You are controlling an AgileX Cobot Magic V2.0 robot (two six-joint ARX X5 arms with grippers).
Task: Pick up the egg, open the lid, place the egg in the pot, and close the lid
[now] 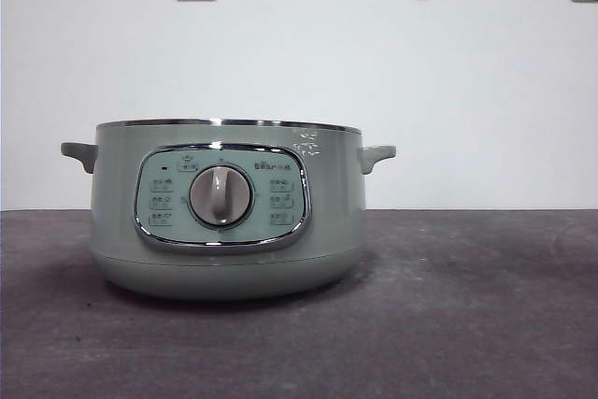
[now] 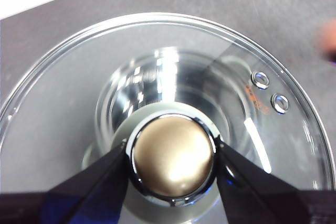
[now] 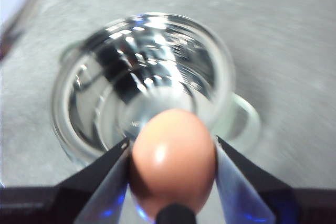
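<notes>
The right claw (image 3: 172,148) grips the egg (image 3: 173,161) by its sides above the open pot (image 1: 224,207); the shell looks fragile and slippery. The left claw (image 2: 172,153) clamps the lid (image 2: 79,103) by its knob (image 2: 173,161), held high.

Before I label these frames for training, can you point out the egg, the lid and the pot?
egg (image 3: 173,156): right wrist view, middle of the shell, between the right hand's jaws.
lid (image 2: 63,108): left wrist view, bare glass beside the knob.
pot (image 1: 336,221): front view, green side wall right of the control panel.
</notes>
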